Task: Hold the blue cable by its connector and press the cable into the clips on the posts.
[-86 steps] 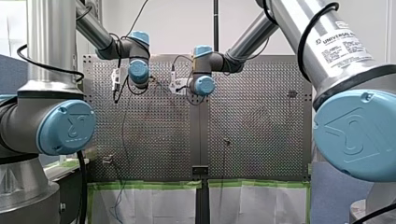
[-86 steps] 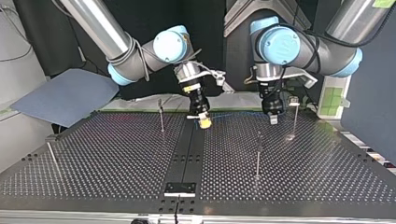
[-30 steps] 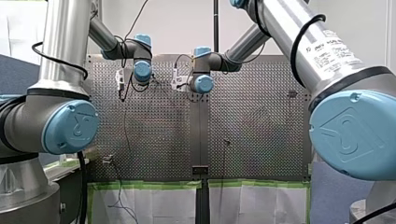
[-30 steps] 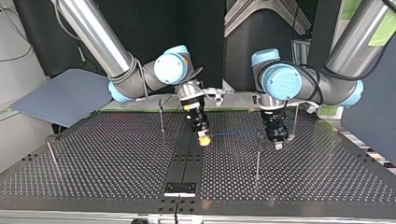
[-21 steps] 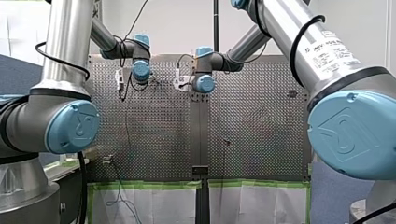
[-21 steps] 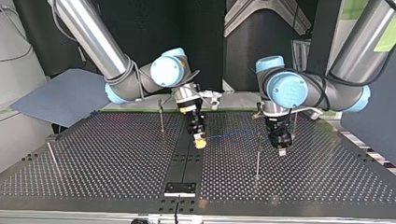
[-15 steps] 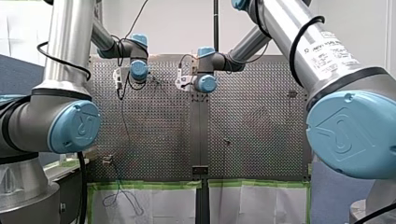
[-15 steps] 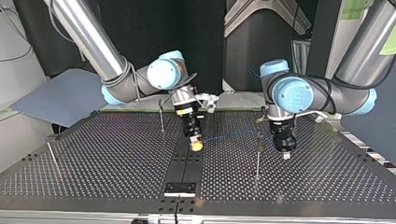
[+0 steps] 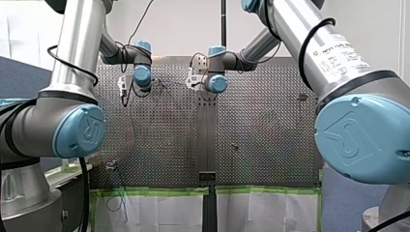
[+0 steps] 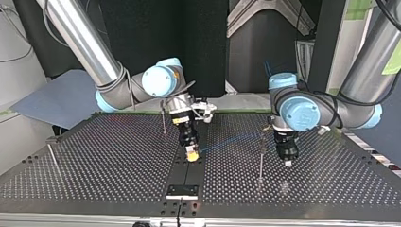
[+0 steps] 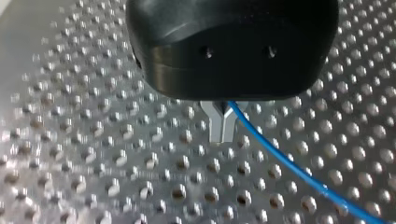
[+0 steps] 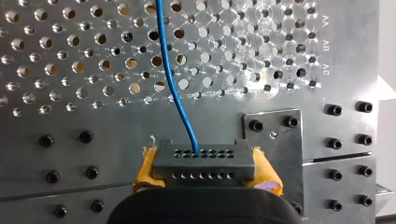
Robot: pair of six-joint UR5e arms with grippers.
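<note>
**Right gripper** point(image 12: 204, 170): its yellow pads point(image 12: 145, 170) were closed against the two ends of a dark grey connector point(image 12: 204, 161), a block with two rows of small holes in its face. The blue cable point(image 12: 173, 88) left that face and ran straight ahead of the gripper over the perforated table point(image 12: 70, 70). A bolted plate point(image 12: 273, 135) lay just beside the connector.

**Left gripper** point(image 11: 220, 133): its metal fingers point(image 11: 214, 123) were drawn together to a narrow point. The blue cable point(image 11: 280, 158) was pinched at their root and trailed away to one side above the table's holes.

**Top view:** the right gripper point(image 10: 191, 153) stood at centre frame, low over the table's middle seam, and the left gripper point(image 10: 287, 158) stood at centre right. The cable point(image 10: 227, 141) stretched between them, clear of the table. A thin post point(image 10: 260, 158) rose just beside the left gripper, on the side toward the right gripper. The cable passed near its top, but whether it sat in a clip could not be told. A second post point(image 10: 163, 120) stood behind the right gripper, at upper centre-left. A third post point(image 10: 52, 158) stood near the left edge.
</note>
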